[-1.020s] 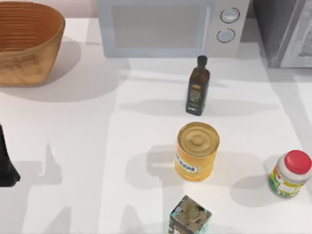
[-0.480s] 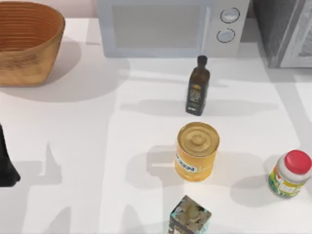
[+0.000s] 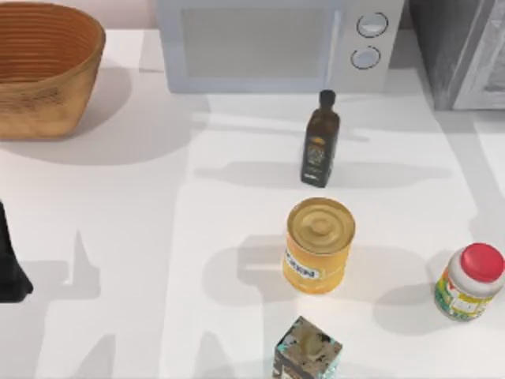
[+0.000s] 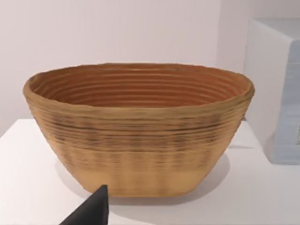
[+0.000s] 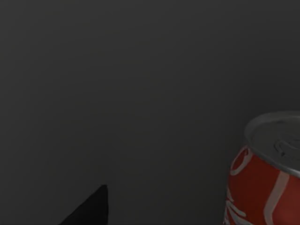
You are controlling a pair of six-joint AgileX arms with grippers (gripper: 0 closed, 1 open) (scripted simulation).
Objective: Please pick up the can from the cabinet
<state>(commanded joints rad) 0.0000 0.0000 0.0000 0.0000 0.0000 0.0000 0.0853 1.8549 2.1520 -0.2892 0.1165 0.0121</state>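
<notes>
Patterned box sat at the cabinet top's near edge. The can stood upright just behind it, right of centre, ungrasped. Red-capped jar was by the right edge, bottle farther back, and basket in the far left corner. Left gripper was parked at the left edge. Right gripper faced a red soda can in a dark space. Could not tell either grip.

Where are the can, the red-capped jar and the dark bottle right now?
can [image 3: 319, 225]: top view, on its gold lid.
red-capped jar [image 3: 482, 262]: top view, on its red cap.
dark bottle [image 3: 319, 150]: top view, on its label.
</notes>
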